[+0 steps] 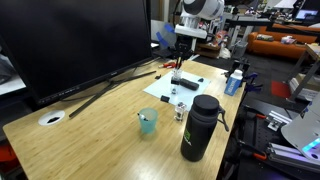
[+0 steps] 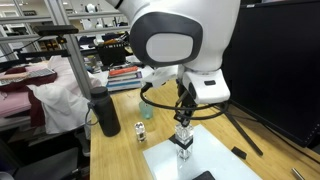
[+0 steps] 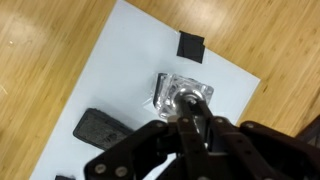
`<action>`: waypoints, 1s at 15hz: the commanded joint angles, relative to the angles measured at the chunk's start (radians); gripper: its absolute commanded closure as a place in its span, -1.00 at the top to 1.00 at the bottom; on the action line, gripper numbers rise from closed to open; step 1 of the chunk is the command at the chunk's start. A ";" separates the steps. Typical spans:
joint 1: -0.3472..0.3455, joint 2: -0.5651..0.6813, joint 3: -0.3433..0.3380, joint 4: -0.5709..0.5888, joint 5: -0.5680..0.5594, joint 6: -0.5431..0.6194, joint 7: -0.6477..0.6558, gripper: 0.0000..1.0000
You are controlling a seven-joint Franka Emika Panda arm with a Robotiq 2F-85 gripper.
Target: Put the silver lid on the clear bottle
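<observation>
Where the white sheet (image 1: 160, 92) lies on our wooden table (image 1: 90, 135), we log: gripper (image 3: 195, 113) over silver lid (image 3: 172, 92), jaw gap narrow; clear bottle (image 1: 180, 113) beside black flask (image 1: 200, 128); monitor (image 1: 80, 40) behind.

A light wood-grain counter (image 1: 90, 135) with a smooth, faintly glossy finish carries a matt white sheet of paper (image 3: 125, 60), on which the silver lid (image 3: 186, 95) shows bright, reflective metal near a dull black square (image 3: 190, 46) and a dark, grainy-looking pad (image 3: 100, 128). The clear bottle (image 1: 180, 113) looks glassy and see-through, the teal cup (image 1: 148, 122) translucent plastic, the black flask (image 1: 200, 128) matt, the gripper (image 3: 195, 122) dull black and the monitor screen (image 1: 80, 40) smooth and dark.
</observation>
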 commanded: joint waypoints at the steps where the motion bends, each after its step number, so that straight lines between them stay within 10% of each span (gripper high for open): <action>1: -0.007 0.021 -0.001 0.033 0.010 -0.045 -0.019 -0.94; 15: -0.007 0.048 -0.028 0.064 -0.032 -0.088 0.008 -0.94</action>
